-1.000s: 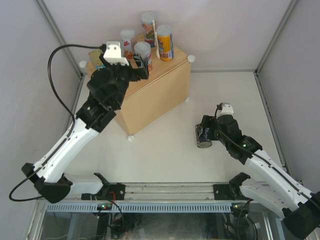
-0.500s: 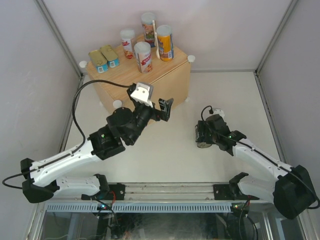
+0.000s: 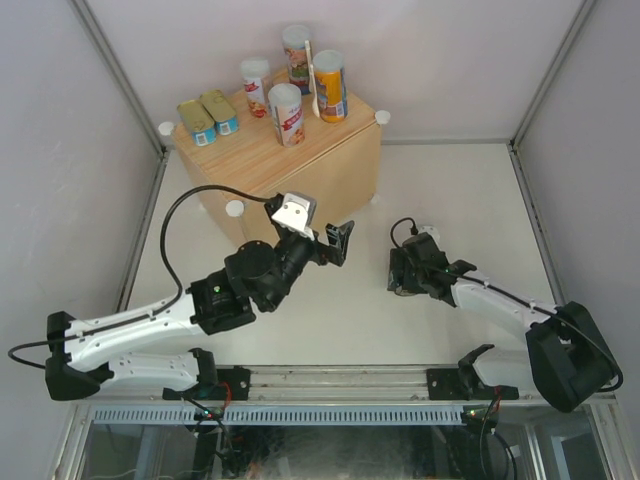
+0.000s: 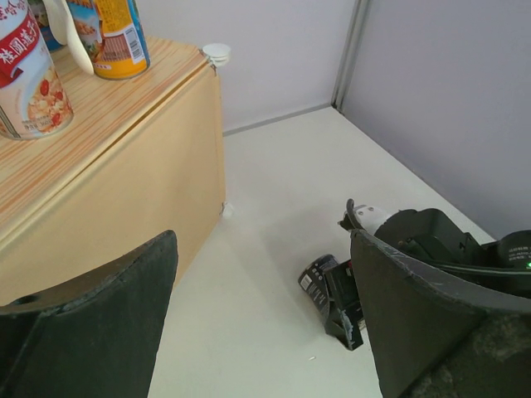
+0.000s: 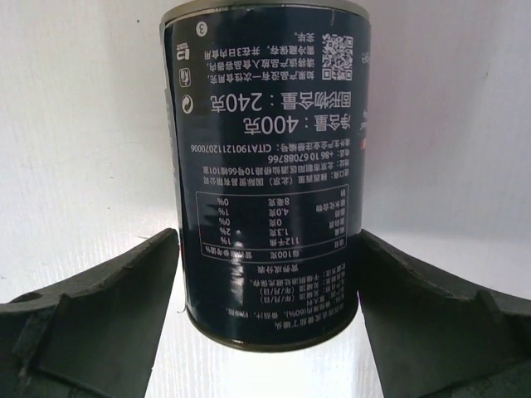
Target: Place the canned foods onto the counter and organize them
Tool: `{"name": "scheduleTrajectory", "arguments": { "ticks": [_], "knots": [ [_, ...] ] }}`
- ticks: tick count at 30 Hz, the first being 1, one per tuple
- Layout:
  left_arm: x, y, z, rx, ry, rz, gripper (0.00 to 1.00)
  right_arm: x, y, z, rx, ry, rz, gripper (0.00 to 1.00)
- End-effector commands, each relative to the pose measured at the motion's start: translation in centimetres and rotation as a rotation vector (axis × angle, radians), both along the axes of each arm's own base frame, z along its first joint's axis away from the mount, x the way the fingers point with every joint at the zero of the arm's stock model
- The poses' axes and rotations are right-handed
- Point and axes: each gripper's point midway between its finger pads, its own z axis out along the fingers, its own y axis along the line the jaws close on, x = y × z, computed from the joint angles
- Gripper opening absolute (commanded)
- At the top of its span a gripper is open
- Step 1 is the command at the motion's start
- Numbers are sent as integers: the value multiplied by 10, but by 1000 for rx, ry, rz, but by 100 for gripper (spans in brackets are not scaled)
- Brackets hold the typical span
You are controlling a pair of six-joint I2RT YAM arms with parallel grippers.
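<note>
From above I see six cans (image 3: 286, 112) standing on the counter (image 3: 320, 165), and the left gripper (image 3: 338, 243) gaping empty above the table (image 3: 330, 320). Left wrist: the dark can (image 4: 319, 282) lies on the table. Right wrist: the right gripper (image 5: 270, 240) straddles it, jaws apart.

**Dark can on its side, right hand (image 5: 267, 249) straddling it**

The can (image 5: 265, 166) lies on the white surface (image 5: 83, 124), pointing straight away from the camera. Its near rim sits between the two dark fingers (image 5: 99, 307). The label is navy-black with white print that reads upside down from here, with a QR code up at the far end and a little table of figures nearer the lens. The fingers are spread wide, one on each side of the can. There's a thin sliver of white between the can and the finger on the picture's left. On the other side it's too tight to tell if they touch.
</note>
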Motion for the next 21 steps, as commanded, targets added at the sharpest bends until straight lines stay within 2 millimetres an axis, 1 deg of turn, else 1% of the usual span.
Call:
{"name": "scheduleTrajectory", "arguments": {
  "ticks": [1, 5, 10, 15, 18, 21],
  "knots": [
    [-6, 5, 8, -73, -7, 8, 88, 7, 13, 2, 39, -26, 5, 82],
    [-9, 4, 2, -73, 1, 4, 88, 3, 16, 2, 18, -36, 17, 73],
    [-14, 6, 2, -81, 4, 3, 88, -4, 23, 16, 13, -81, 50, 56],
    [-18, 11, 4, -85, 0, 12, 87, -13, 40, 40, 4, -110, 131, 50],
    [-20, 13, 6, -89, -4, 19, 87, -19, 56, 60, 2, -113, 193, 50],
    [-23, 14, 6, -84, -5, 23, 87, -29, 65, 71, -14, -94, 244, 49]
  ]
}}
